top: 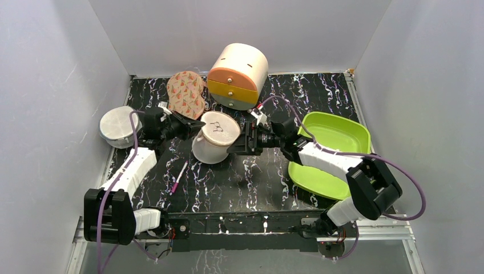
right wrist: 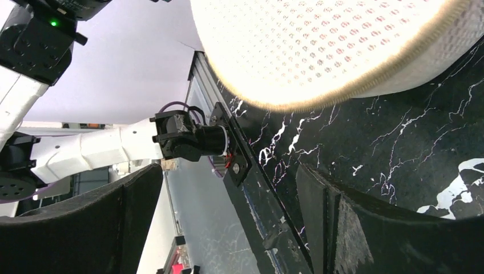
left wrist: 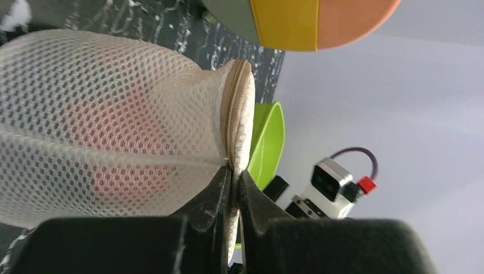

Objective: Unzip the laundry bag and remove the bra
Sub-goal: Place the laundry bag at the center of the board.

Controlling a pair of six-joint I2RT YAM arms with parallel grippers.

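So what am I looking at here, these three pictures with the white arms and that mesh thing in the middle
Two robot arms are bolted to the near edge of a black marbled table. One picture looks down from above; the other two come from cameras on each wrist. The left gripper has its jaws pinched on the zip rim of the laundry bag, a mesh pouch with something red, likely the bra, showing through. The right gripper hangs open beside the pouch. Also there: a green tray, a round drawer box, a carrot-print pad, a white mesh case, a pink pen.
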